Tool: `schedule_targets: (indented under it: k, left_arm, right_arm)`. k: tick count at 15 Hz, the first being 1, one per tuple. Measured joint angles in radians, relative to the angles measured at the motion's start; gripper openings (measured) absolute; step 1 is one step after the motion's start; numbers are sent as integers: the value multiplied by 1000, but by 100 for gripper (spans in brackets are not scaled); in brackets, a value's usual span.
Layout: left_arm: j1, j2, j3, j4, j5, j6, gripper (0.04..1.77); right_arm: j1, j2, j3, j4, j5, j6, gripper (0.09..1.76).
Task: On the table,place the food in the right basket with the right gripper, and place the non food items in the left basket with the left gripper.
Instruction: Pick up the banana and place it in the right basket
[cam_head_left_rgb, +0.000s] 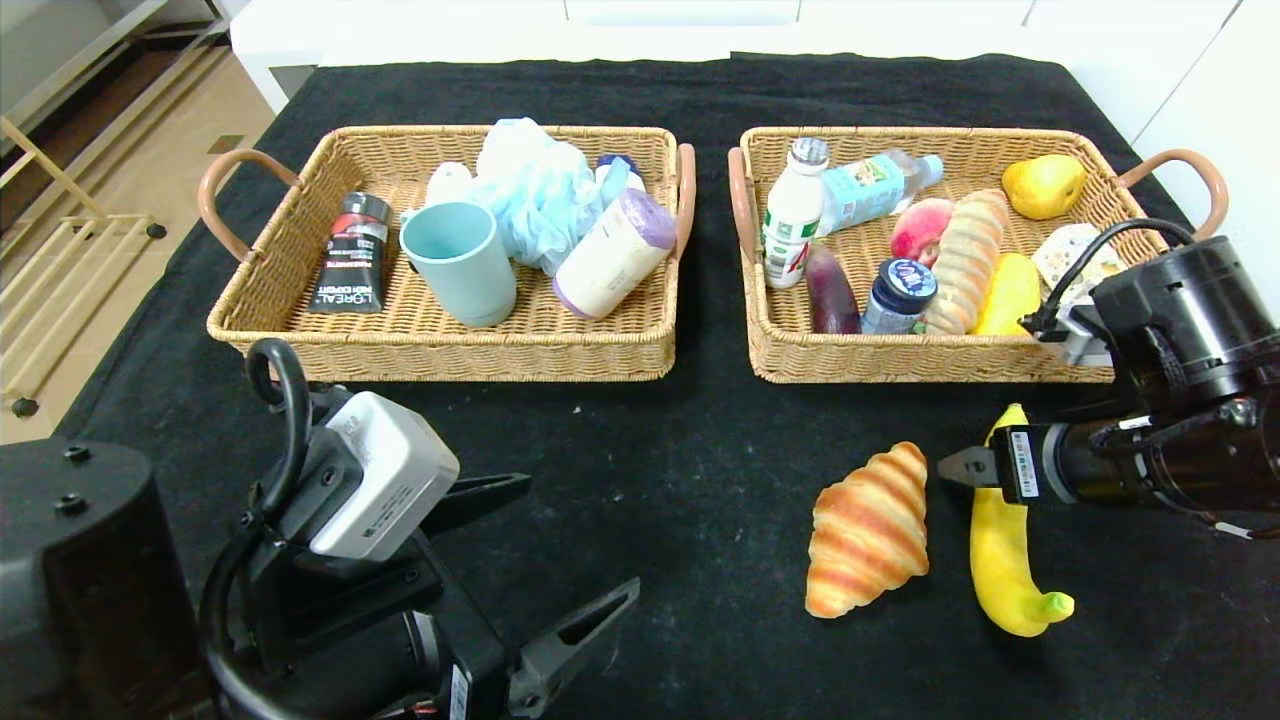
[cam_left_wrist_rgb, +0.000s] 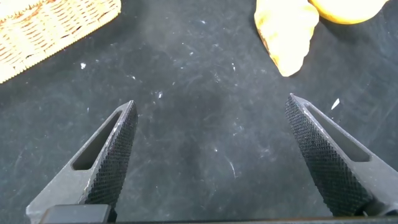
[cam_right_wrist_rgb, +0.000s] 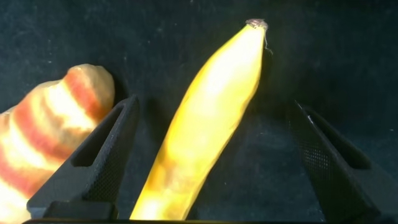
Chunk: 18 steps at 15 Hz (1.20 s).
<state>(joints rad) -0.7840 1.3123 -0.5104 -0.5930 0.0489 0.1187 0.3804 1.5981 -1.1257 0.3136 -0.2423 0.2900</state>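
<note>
Banana (cam_head_left_rgb: 1005, 560) lies on the black tabletop (cam_head_left_rgb: 700, 480) just beside the croissant (cam_head_left_rgb: 868, 528), both in front of the right basket (cam_head_left_rgb: 940, 355). Head view: right pincer (cam_head_left_rgb: 975, 468) over the banana's far end, left pincer (cam_head_left_rgb: 560, 580) low at near left, fingers apart, left basket (cam_head_left_rgb: 440, 350) beyond. Left wrist: left pincer (cam_left_wrist_rgb: 208, 162) wide open over bare cloth. Right wrist: right pincer (cam_right_wrist_rgb: 214, 162) open, straddling the banana (cam_right_wrist_rgb: 205, 130), croissant (cam_right_wrist_rgb: 46, 130) outside one finger.

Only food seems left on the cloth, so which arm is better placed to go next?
Right. The right gripper hangs open astride the banana, beside the croissant. The left gripper is open over bare cloth.
</note>
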Motion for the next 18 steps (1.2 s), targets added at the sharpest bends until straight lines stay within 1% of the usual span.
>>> schedule_targets:
  k: [1,2,5,7,9,18]
  left_arm:
    - [0,0,0,1,0,0,172]
    - [0,1,1,2,-1,0,172]
    - [0,3,1,2,-3,0,172]
    - [0,3,1,3,-5,0,172]
    - [0,3,1,3,-5,0,172]
    - [0,4,3,0,-5,0,172]
  right_arm:
    - [0,3,0,0,0,-1,166]
    - [1,6,0,0,0,0,146]
    - [1,13,1,1,1,0,103]
    - [3,17,2,1,1,0,83]
    - [3,21,3,1,0,0,68]
    - [9,24,6,1,-1,0,68]
